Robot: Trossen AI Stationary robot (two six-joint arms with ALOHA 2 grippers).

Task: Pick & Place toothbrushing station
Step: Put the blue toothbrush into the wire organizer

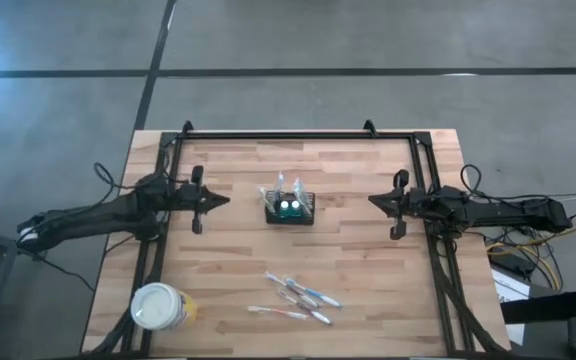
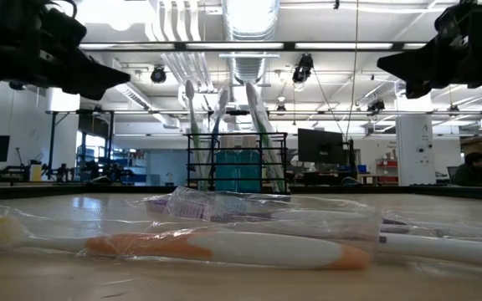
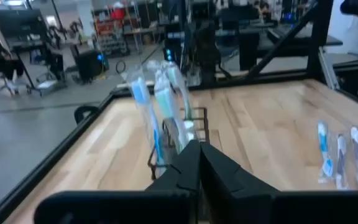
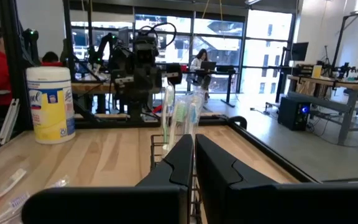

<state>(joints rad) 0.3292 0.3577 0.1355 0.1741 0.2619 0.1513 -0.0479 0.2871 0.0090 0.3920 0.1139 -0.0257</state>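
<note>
Wrapped toothbrushes (image 1: pixel 296 298) lie low in the high view; the toothbrushing station (image 1: pixel 289 208) stands at centre. Left gripper (image 1: pixel 220 201) and right gripper (image 1: pixel 376 201) flank it, pinched shut, empty — approach not begun; either must open first.

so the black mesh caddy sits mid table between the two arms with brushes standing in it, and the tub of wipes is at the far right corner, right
Not quite. The caddy is mid table between the arms with brushes standing in it, but the tub of wipes stands near the table's left edge, at the corner on the left arm's side. The high view shows this.
</note>
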